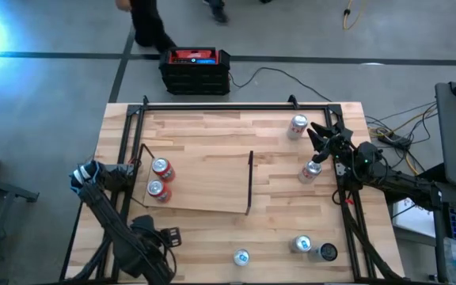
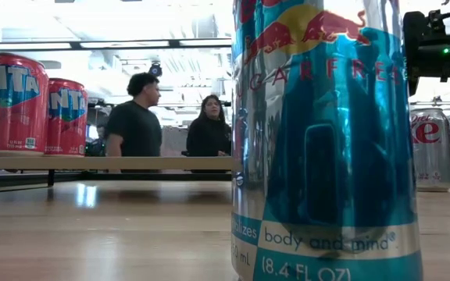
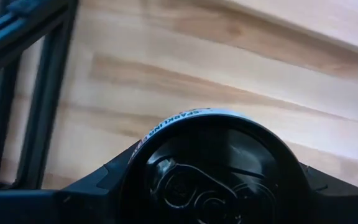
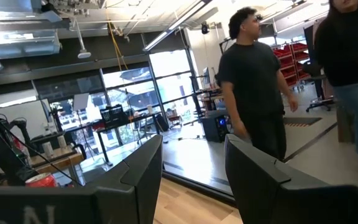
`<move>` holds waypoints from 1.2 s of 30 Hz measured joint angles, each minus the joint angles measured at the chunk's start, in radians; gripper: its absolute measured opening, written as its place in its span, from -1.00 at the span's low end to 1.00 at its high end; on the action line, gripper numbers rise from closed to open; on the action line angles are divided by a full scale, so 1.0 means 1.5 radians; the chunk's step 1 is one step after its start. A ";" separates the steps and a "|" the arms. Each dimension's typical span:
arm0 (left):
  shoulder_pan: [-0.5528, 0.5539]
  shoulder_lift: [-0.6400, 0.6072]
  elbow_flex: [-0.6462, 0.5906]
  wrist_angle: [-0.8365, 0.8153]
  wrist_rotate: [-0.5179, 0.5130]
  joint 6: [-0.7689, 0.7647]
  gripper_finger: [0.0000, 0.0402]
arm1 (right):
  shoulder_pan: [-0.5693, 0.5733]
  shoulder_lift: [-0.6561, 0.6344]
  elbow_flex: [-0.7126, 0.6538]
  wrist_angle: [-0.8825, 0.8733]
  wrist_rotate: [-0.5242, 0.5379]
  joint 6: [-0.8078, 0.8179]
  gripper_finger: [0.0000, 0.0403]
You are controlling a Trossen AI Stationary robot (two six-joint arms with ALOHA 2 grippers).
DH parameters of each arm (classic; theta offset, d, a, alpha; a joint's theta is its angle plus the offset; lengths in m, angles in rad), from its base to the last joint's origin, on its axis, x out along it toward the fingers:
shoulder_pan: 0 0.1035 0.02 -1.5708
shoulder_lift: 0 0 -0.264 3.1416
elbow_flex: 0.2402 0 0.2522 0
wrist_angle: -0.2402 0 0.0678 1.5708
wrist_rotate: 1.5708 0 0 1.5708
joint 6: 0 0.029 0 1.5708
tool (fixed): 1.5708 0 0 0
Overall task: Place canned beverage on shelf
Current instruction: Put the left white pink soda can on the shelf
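Pale plank worktop (image 1: 212, 127), open workshop behind. Just in front of the shelf (image 1: 204, 182), the left tool (image 1: 115, 178) appears clenched on a dark-lidded can (image 3: 210, 162) with a white-lettered rim. On the shelf's left end stand two glossy red cans (image 1: 160, 179); a thin black bar (image 1: 250, 182) closes its right edge. Well right of the shelf, the right tool (image 1: 321, 141) waits, partly open and empty, by a silver can (image 1: 313, 170). Best carry the smooth cylinder upright over the flat board, clear of the red pair, and set it down gently.
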 joint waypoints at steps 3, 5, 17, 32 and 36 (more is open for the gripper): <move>0.008 -0.001 0.001 0.001 -0.035 0.049 0.16 | 0.000 0.000 0.000 0.000 0.000 0.000 -0.22; 0.014 -0.003 0.001 0.001 -0.057 0.070 0.16 | 0.000 0.000 0.000 0.000 0.000 0.000 -0.22; 0.080 -0.035 0.000 0.001 -0.082 0.230 0.16 | 0.000 0.000 0.000 0.000 0.000 0.000 -0.22; 0.181 -0.074 -0.001 0.000 -0.124 0.402 0.16 | 0.000 0.000 0.000 0.000 0.000 0.000 -0.22; 0.212 -0.075 -0.001 0.001 -0.134 0.442 0.16 | 0.000 0.000 0.000 0.000 0.000 0.000 -0.22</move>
